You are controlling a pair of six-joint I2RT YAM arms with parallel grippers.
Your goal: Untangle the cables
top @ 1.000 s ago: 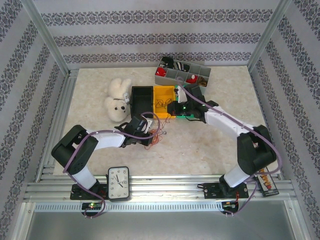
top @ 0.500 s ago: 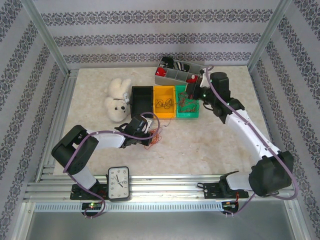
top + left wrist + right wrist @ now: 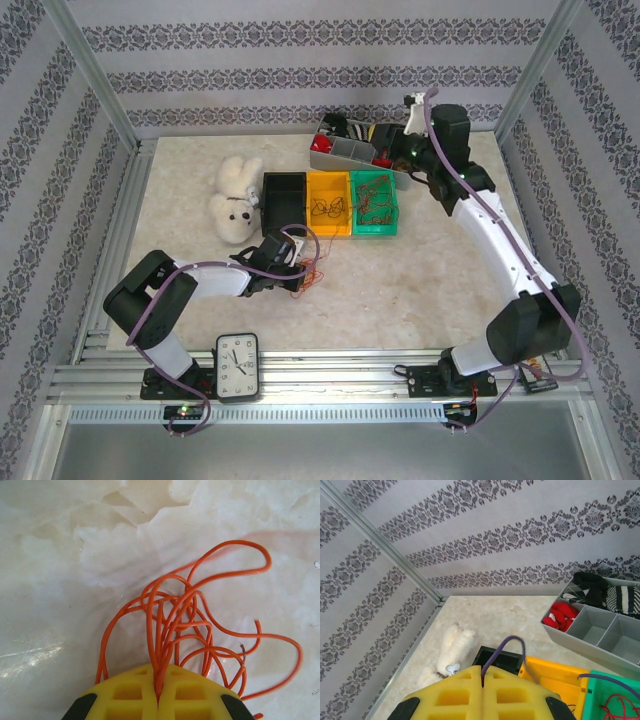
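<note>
Left wrist shows left fingers (image 3: 165, 700) clamped on knotted orange cables (image 3: 200, 625) fanning ahead. Right fingers (image 3: 487, 690) are closed, their hold unclear. Some strands lie in the bins (image 3: 374, 231), so I'd say it's partway done.

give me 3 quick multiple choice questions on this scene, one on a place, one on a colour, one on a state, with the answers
1. Which bin sits between the black bin and the green bin?
A) yellow B) grey C) red

2. What colour are the cables at the left fingers?
A) blue B) orange C) white

3. How do the left fingers stand?
A) wide open B) shut on the cables C) shut on the clock

Answers:
1 A: the yellow bin is the middle one of the row in the top view.
2 B: the left wrist view shows orange loops on the pale table.
3 B: the two fingers meet, with the strands pinched in the seam between them.
</note>
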